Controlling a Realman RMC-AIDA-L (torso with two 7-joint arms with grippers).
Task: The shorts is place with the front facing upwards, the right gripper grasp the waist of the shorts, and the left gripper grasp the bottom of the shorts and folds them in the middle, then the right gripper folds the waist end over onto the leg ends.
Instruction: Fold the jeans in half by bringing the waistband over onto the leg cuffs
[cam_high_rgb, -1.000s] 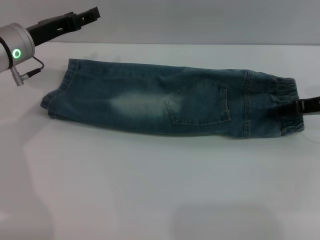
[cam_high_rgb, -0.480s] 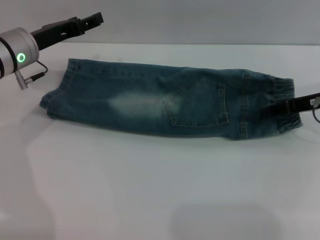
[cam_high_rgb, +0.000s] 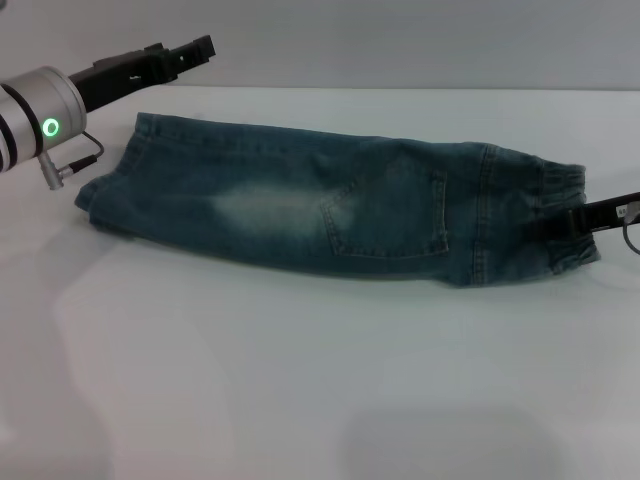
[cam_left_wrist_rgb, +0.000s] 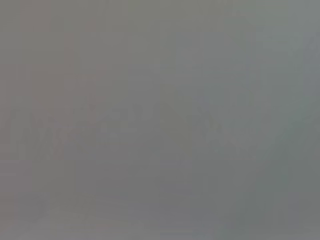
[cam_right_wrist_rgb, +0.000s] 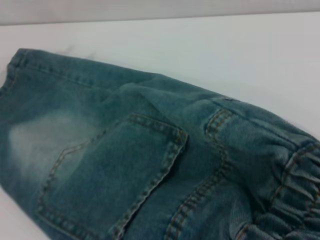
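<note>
Head view: you see the shorts folded lengthwise on the table, waist right, leg ends left. The right gripper is clamped on the waistband, ready to fold leftward; since earlier it has dragged the denim slightly left. The left gripper hovers far-left, prongs apart, now advanced a little. Left wrist view: blank grey. Right wrist view: back pocket and puckered waistband.

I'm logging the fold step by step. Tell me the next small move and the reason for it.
Probably the right gripper should lift the elastic waist and start carrying it toward the leg ends. The shorts already lie folded lengthwise on the table, and that gripper sits at the waistband. The left gripper hangs clear, above the table's far left edge.
</note>
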